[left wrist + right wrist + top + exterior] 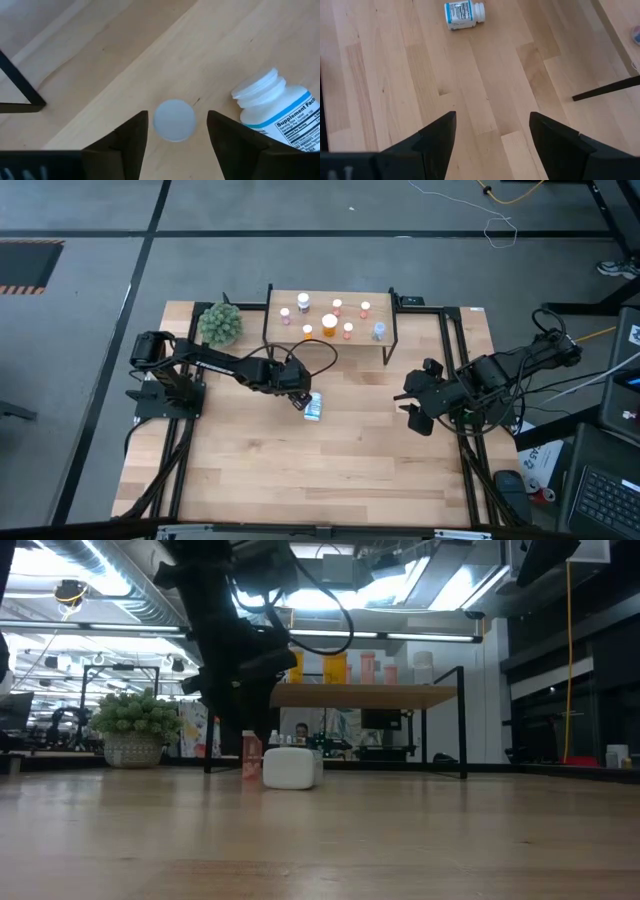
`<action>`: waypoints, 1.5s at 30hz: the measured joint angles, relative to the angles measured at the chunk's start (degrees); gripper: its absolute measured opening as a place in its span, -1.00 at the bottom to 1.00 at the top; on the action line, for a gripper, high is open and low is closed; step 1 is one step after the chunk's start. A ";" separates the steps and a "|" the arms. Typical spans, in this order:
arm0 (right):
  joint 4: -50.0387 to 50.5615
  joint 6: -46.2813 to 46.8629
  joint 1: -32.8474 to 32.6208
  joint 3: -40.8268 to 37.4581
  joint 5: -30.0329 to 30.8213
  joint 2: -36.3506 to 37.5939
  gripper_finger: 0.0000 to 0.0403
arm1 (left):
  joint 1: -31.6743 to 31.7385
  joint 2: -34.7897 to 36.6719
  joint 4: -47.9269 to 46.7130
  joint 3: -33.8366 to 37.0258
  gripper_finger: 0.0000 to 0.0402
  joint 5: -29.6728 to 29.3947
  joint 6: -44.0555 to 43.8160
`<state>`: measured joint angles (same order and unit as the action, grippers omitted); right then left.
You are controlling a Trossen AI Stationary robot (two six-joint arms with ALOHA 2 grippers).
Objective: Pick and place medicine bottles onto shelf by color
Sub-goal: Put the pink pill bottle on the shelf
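A small upright medicine bottle with a white cap stands on the table near the shelf. My left gripper hangs over it, slanting down, open. One finger stands on each side of the cap, with a narrow gap at both. Beside it a larger white bottle with a blue label lies on its side. The shelf at the far edge carries several orange, pink and white bottles. My right gripper waits open, raised over the table's right part.
A green plant ball in a pot stands left of the shelf. The shelf's black legs reach the table close behind the left gripper. The wooden table lies bare toward the near edge.
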<state>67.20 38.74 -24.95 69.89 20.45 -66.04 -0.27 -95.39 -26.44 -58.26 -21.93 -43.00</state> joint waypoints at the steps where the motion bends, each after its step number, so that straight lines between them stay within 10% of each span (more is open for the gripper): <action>1: 0.00 0.00 0.00 0.00 0.00 0.00 0.26 | 0.01 0.00 0.00 0.00 -0.02 0.01 0.01; 33: -0.04 0.20 0.00 0.01 -0.04 0.00 0.26 | 0.04 0.53 -0.29 0.00 -0.41 1.20 -0.07; 45: -0.02 0.20 0.02 0.02 -0.04 0.03 0.26 | -0.11 16.09 -2.33 -0.02 -0.42 6.51 1.44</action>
<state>67.18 38.94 -24.93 69.91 20.40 -66.01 -0.38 -79.30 -28.78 -58.28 -15.43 -41.57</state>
